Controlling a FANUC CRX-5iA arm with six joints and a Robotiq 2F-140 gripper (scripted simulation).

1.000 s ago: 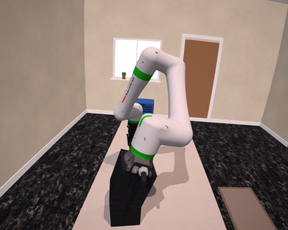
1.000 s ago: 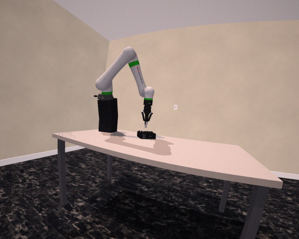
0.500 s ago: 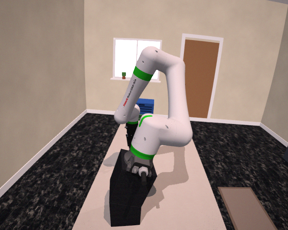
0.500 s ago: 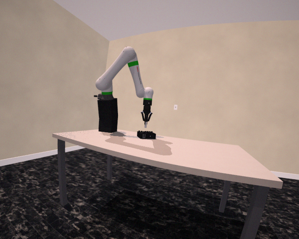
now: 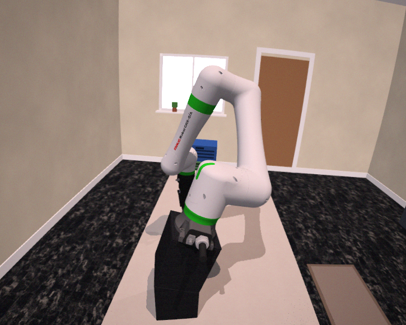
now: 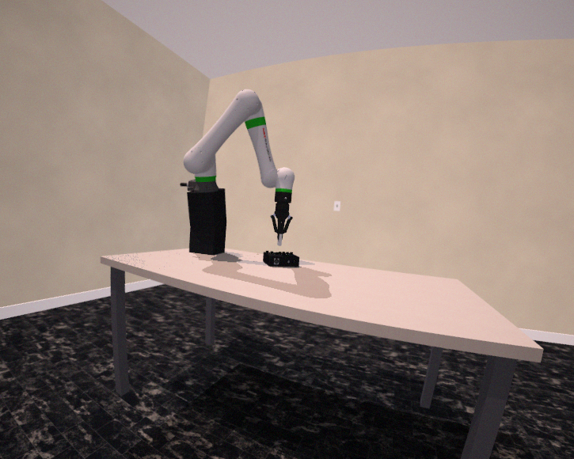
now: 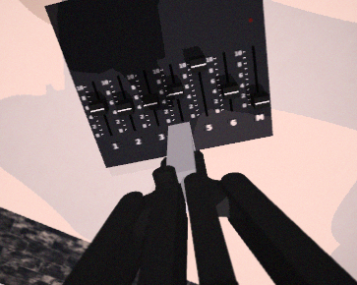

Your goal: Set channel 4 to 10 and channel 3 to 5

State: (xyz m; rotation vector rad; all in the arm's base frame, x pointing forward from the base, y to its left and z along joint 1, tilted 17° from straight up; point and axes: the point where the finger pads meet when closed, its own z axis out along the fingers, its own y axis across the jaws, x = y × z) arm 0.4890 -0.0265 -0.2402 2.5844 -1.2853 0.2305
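Observation:
The black lighting desk stands flat on the table, its labels 1, 2, 3, 5, 6 and M along the near edge in the wrist view. The channel 3 cap sits near mid-scale. The channel 4 cap sits a little above mid-scale. The channel 5 cap stands highest, by its 10 mark. My gripper is shut and empty. It hangs a short way above the desk's near edge and hides the label 4. In the top view the arm hides the desk.
The arm's black pedestal stands on the table near the desk. A blue box is on the floor behind the table's far end. A brown mat lies on the floor to the right.

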